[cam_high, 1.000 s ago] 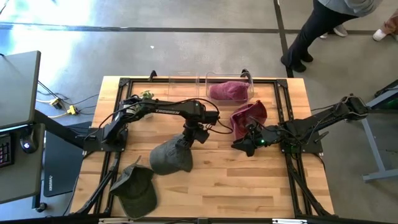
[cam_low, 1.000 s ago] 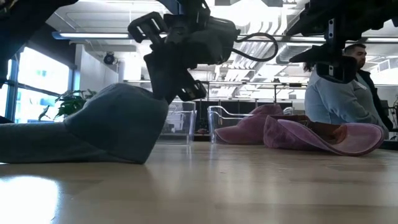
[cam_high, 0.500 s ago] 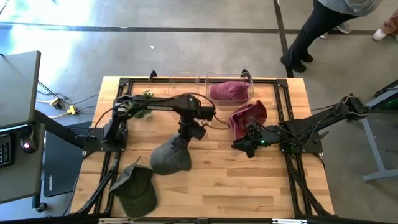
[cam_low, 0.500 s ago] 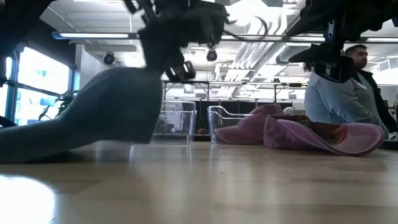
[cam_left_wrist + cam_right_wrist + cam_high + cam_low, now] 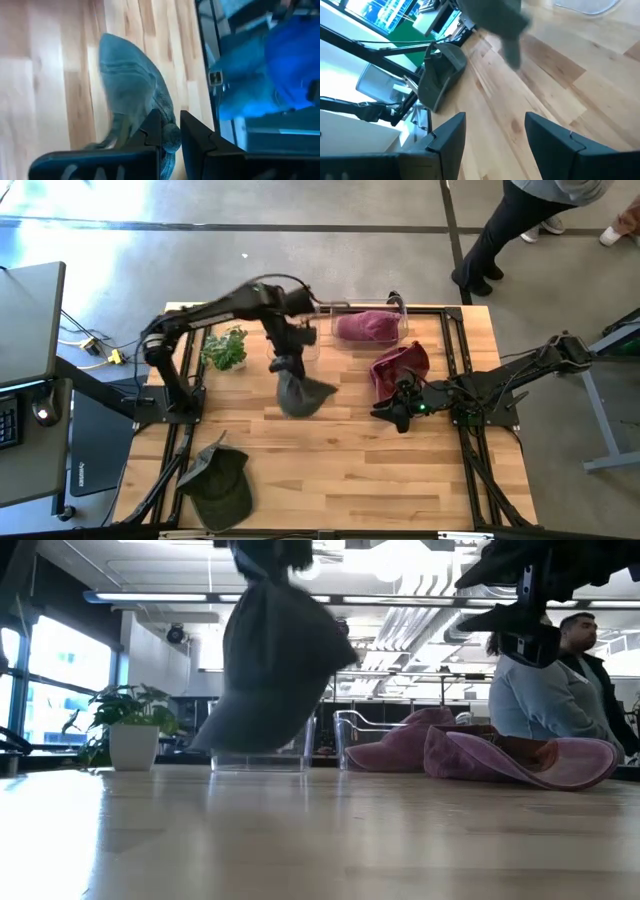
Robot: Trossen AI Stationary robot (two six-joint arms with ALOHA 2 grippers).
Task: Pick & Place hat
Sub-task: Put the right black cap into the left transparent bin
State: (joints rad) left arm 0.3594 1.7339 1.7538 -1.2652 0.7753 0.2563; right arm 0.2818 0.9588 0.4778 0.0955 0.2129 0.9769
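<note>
The left gripper point(image 5: 285, 365), fingers pinching the grey fabric cap point(image 5: 300, 393), has lifted it clear of the wooden tabletop point(image 5: 400, 470) toward the clear plastic bins point(image 5: 330, 315); placing remains, while the right gripper point(image 5: 392, 412) waits, fingers spread.

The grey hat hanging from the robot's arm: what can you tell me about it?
The grey hat is a soft cloth cap. It dangles limp and clear of the wooden table, crown pinched at the top by the left gripper, whose dark fingers are shut on the fabric. It hangs near the clear bins at the table's far edge.
</note>
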